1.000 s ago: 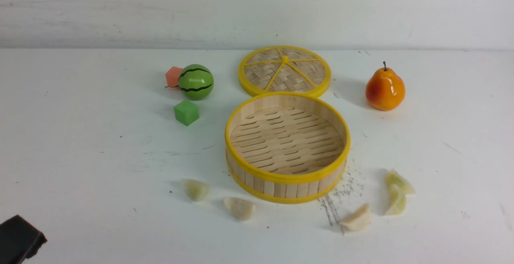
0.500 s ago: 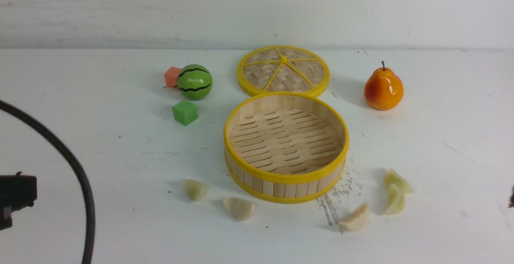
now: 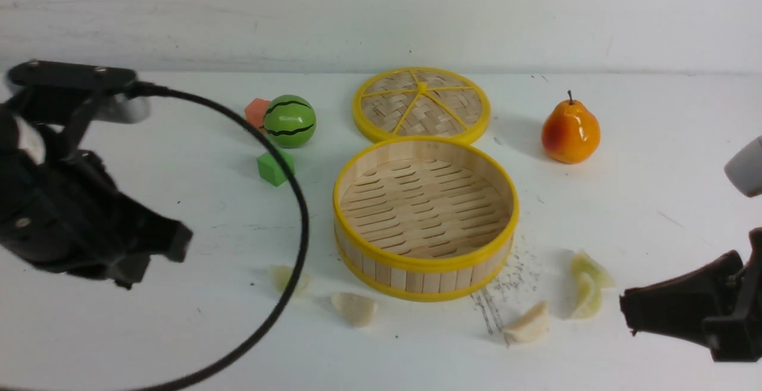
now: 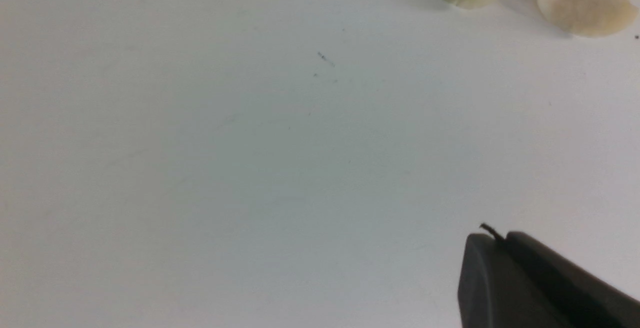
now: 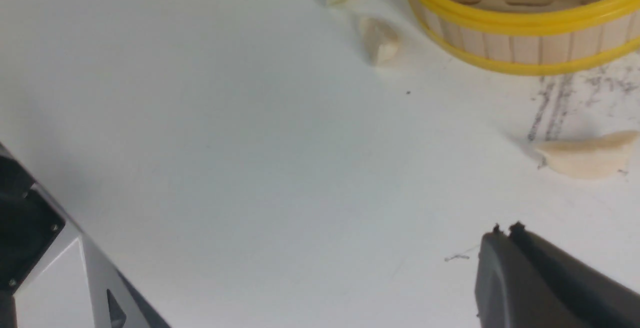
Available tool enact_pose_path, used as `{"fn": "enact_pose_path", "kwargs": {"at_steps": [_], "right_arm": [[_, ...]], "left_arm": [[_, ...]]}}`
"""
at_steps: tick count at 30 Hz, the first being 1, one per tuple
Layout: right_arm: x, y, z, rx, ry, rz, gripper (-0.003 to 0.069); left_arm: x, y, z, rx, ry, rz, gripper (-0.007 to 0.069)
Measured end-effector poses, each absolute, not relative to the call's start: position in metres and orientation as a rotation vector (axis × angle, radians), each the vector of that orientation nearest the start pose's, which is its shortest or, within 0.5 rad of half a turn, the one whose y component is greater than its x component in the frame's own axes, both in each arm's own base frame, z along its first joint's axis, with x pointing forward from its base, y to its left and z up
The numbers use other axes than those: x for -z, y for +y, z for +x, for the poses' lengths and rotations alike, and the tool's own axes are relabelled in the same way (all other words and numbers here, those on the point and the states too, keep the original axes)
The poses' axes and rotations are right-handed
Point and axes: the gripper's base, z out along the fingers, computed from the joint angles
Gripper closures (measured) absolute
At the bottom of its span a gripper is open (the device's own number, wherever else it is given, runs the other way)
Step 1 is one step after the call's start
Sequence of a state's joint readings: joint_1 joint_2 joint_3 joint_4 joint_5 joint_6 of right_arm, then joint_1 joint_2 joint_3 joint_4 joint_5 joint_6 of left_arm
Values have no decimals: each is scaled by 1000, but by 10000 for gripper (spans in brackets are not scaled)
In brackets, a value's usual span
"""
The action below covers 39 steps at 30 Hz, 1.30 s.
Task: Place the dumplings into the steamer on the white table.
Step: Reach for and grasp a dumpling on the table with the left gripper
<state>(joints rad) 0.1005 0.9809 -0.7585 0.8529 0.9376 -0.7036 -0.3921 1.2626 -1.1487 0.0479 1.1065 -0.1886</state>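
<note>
**A:** Where are the dumplings [image 3: 527, 324] to be found?

**B:** All five are laid on the worktop [image 3: 417, 361], outside the steamer [image 3: 417, 278], whose slatted floor is seen bare. Two are placed near its front-left wall. One is a pale green dumpling [image 3: 290, 280], crossed in the front view by the black cable [image 3: 300, 212], and a cream dumpling [image 3: 354, 309] lies beside it. The other three are grouped at the front right, beyond the scuff marks [image 3: 506, 293].

**A:** How are the jaws held?

**B:** Both pairs are seen pressed together, and nothing is pinched. The left jaws are hung over bare worktop, well to the left of the pale green dumpling. The right jaws are poised well above the worktop at the right edge, near the group of three.

**A:** What is called for if this step is to be done well?

**B:** An approach to a first pick is judged to be in hand. The jaws should be spread before any descent. A dumpling should be straddled across its thin width, with the tips brought close to the worktop, since a glossy curved shell is likely to be squeezed out sideways. The cable should be kept off the left pair of dumplings. Release is best made above the steamer's middle, so that the rim is not knocked.
</note>
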Motion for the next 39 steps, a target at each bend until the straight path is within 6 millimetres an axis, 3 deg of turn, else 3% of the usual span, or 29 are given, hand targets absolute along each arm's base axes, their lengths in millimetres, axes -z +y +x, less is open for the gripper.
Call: {"fn": "enact_pose_path", "kwargs": {"at_steps": [1, 5, 7, 8, 9, 14, 18, 23, 29, 39], "right_arm": [[-312, 73, 167, -783, 2284, -534, 666], [-311, 73, 166, -765, 2287, -570, 664], [-311, 73, 166, -762, 2288, -571, 662], [-311, 73, 166, -762, 2288, -572, 662], [-311, 73, 166, -762, 2288, -572, 661], [-311, 73, 166, -761, 2286, -577, 661], [-311, 73, 166, -761, 2286, -577, 661], [-311, 73, 166, -761, 2288, -579, 661], [-312, 73, 164, -763, 2286, -583, 660], [-310, 80, 161, -734, 2281, -665, 657]], "left_arm": [[-334, -90, 227, 108, 2699, 296, 575], [-310, -119, 260, 96, 2751, 380, 379], [-304, -127, 266, 95, 2761, 402, 326], [-291, -138, 276, 90, 2784, 428, 228], [-287, -143, 281, 92, 2790, 431, 188], [-259, -163, 313, 105, 2852, 251, 25], [-241, -171, 335, 60, 2872, 87, 18], [-220, -175, 352, 14, 2881, -70, 83], [-196, -165, 367, 55, 2894, -283, 128], [-172, -167, 380, 129, 2882, -340, 132]]}}
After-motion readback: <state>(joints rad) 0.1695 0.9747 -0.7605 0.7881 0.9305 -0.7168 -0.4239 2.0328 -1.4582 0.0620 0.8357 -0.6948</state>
